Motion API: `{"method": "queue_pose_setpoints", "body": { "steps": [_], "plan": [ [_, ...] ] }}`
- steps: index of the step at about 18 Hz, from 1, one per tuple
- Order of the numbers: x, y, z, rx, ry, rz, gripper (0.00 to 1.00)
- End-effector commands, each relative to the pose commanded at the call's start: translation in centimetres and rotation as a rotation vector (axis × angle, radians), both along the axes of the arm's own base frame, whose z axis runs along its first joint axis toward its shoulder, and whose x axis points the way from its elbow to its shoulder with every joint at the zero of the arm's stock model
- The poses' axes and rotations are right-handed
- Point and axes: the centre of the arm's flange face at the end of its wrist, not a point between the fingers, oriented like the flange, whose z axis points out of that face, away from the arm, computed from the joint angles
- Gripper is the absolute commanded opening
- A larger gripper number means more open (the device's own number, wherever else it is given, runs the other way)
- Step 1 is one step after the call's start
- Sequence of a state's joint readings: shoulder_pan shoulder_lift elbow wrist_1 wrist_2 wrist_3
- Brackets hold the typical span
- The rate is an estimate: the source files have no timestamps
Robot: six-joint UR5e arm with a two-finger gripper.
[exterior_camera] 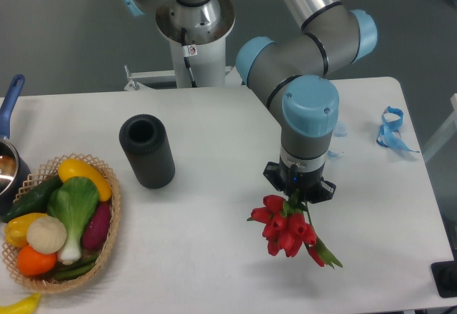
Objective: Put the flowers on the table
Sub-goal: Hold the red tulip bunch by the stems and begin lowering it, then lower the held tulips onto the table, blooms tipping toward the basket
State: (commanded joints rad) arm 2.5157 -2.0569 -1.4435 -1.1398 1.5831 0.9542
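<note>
Pointing straight down, the two-finger gripper [295, 198] was clamped on the stems of the small bunch of red tulips with green leaves [289, 231], blooms hanging low over the right side of the smooth white rectangular table [214, 242], apparently positioned to set them down there.

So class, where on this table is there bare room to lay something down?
Bare table lies between the black cylinder and the flowers, and from the gripper to the blue ribbon. The left end is crowded by the vegetable basket and pot.
</note>
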Motion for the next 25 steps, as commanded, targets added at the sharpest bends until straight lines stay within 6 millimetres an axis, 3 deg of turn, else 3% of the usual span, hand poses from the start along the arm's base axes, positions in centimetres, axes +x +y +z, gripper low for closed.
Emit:
{"method": "queue_pose_setpoints", "body": {
  "steps": [3,7,12,21,24,25],
  "plan": [
    [-0.8,0.9,-0.6,0.0,0.0,-0.003,0.15],
    [-0.7,2.2,-3.3,-0.019,-0.028,-0.02,0.17],
    [0.0,3.0,-5.0,-0.031,-0.053,-0.017,0.32],
    [0.2,2.9,-5.6,-0.035,-0.064,-0.017,0.51],
    [0.2,2.9,-5.5,-0.034,-0.062,-0.017,0.74],
    [0.1,2.8,-5.5,-0.037,-0.061,-0.017,0.94]
  ]
}}
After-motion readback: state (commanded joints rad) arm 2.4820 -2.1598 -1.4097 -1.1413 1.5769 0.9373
